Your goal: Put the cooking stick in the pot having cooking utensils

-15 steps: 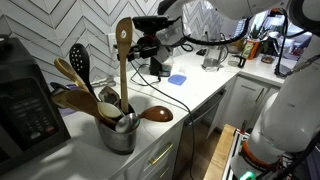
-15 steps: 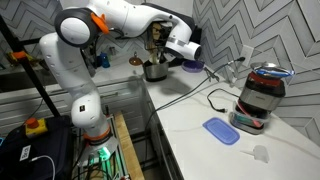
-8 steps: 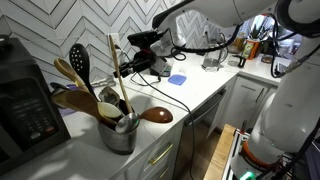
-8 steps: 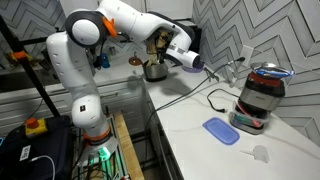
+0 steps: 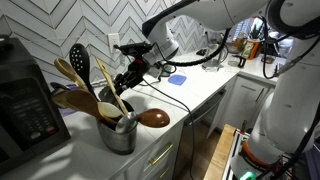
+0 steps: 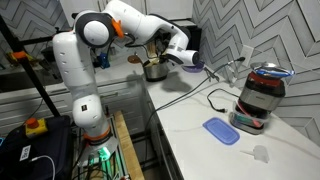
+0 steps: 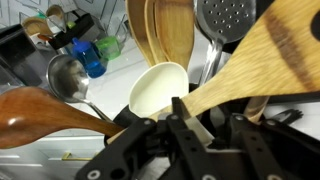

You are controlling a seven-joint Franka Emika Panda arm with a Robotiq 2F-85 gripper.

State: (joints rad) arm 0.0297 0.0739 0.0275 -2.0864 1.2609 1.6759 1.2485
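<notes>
The steel pot stands on the white counter and holds several wooden spoons and a black slotted spoon. It also shows in an exterior view, small. My gripper is just above and beside the pot, shut on the light tan cooking stick. The stick leans, and its lower end is down among the utensils at the pot's mouth. In the wrist view my gripper clamps the cooking stick, which runs up to the right over a white spoon.
A reddish-brown spoon juts out low beside the pot. A black appliance stands close on one side. A cable crosses the counter, with a blue pad and a partly red appliance farther along. The counter edge runs near the pot.
The gripper has come down toward the pot. The cooking stick went from upright above the pot to leaning, with its lower end now among the utensils.
</notes>
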